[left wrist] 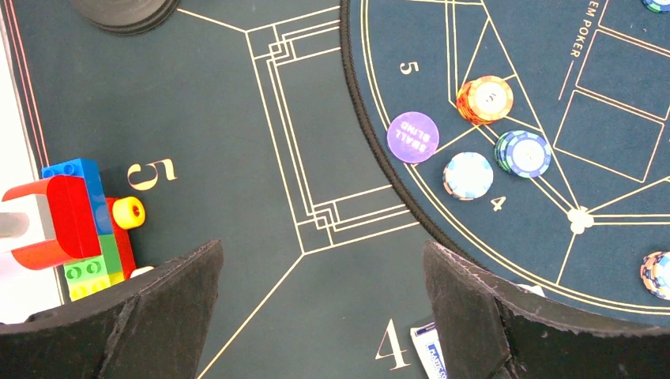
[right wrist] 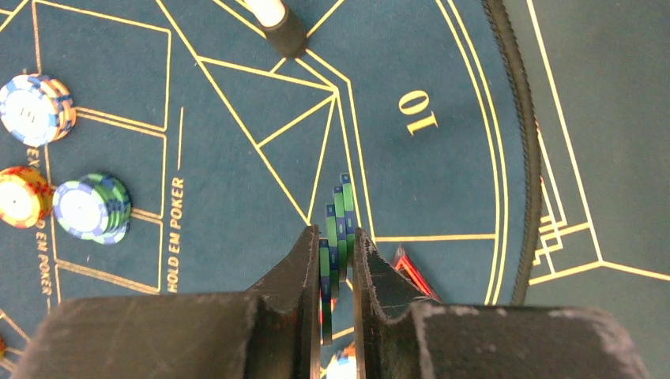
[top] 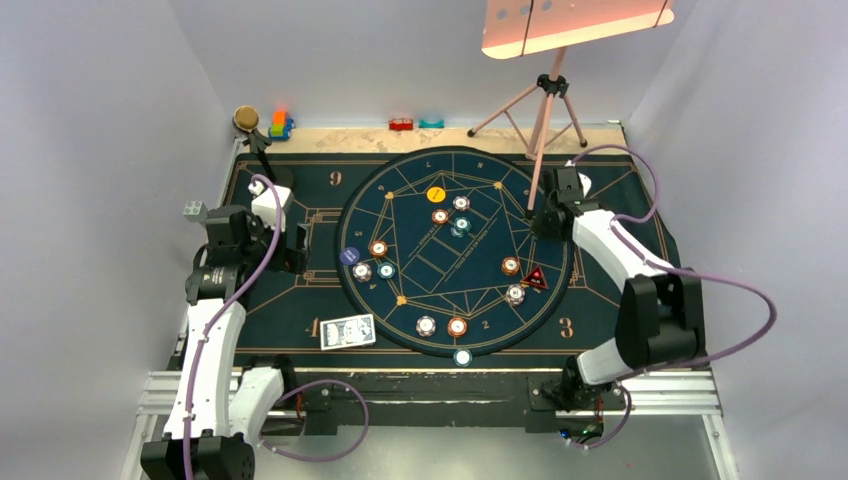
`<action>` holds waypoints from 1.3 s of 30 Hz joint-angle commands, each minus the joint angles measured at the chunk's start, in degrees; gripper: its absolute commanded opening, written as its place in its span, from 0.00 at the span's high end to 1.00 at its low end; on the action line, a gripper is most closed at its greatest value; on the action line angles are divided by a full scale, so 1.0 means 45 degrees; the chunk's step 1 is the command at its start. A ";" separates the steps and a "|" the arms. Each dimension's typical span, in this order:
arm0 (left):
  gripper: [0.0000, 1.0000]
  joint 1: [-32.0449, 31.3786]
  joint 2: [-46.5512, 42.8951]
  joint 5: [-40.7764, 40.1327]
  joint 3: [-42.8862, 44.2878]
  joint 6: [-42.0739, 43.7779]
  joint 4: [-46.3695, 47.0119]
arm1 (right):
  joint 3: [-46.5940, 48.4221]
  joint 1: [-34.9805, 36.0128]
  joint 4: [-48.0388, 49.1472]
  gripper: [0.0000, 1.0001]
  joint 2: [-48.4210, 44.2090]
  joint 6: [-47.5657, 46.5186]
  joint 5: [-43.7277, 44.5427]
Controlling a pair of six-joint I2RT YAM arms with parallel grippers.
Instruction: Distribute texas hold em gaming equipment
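Observation:
Four green-and-blue chips point(right wrist: 344, 201) stand on edge between the jaws of my right gripper point(right wrist: 336, 238), staggered, held above the round mat near the "10". The red triangular token point(right wrist: 412, 274) lies just below it. In the top view the right gripper point(top: 541, 222) hangs over the round mat's right side. My left gripper point(left wrist: 322, 264) is wide open over bare mat by the "4", with nothing between its fingers; in the top view the left gripper point(top: 296, 250) is left of the round mat. A deck of playing cards point(top: 347, 331) lies at the front left. Several chip stacks point(top: 457, 326) dot the round mat.
A purple small-blind disc point(left wrist: 412, 136) and three chip stacks point(left wrist: 484, 99) sit right of the left gripper. Toy blocks point(left wrist: 79, 229) stand at its left. A tripod point(top: 545, 110) straddles the mat's far edge, one foot point(right wrist: 282, 30) ahead of the right gripper.

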 commanded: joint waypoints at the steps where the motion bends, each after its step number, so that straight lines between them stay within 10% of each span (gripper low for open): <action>1: 0.00 0.0095 -0.0179 0.0388 -0.0048 0.0260 0.0276 | 0.0449 -0.0130 0.1493 1.00 0.0774 -0.0447 -0.0564; 6: 0.00 0.0101 -0.0127 0.0558 -0.0063 0.0311 0.0280 | -0.0048 -0.0193 0.2378 0.97 0.1338 -0.0451 -0.1239; 11: 0.00 0.0098 -0.0108 0.0710 -0.0077 0.0412 0.0226 | -0.0081 -0.0330 0.1984 0.52 0.1666 -0.0145 -0.1198; 16: 0.00 0.0070 -0.0059 0.0974 -0.0042 0.0708 0.0109 | -0.0067 -0.0378 0.1001 0.32 0.1592 0.0292 -0.0360; 30: 0.00 -0.0630 -0.0039 0.2048 0.0646 0.3172 -0.1940 | 0.0622 -0.0144 -0.1131 0.26 -0.0958 -0.0332 0.0487; 39: 0.00 -0.2903 -0.0639 0.2825 -0.0704 0.6603 -0.3611 | 0.0113 0.5769 0.1074 0.10 -0.4630 -0.2283 -0.2262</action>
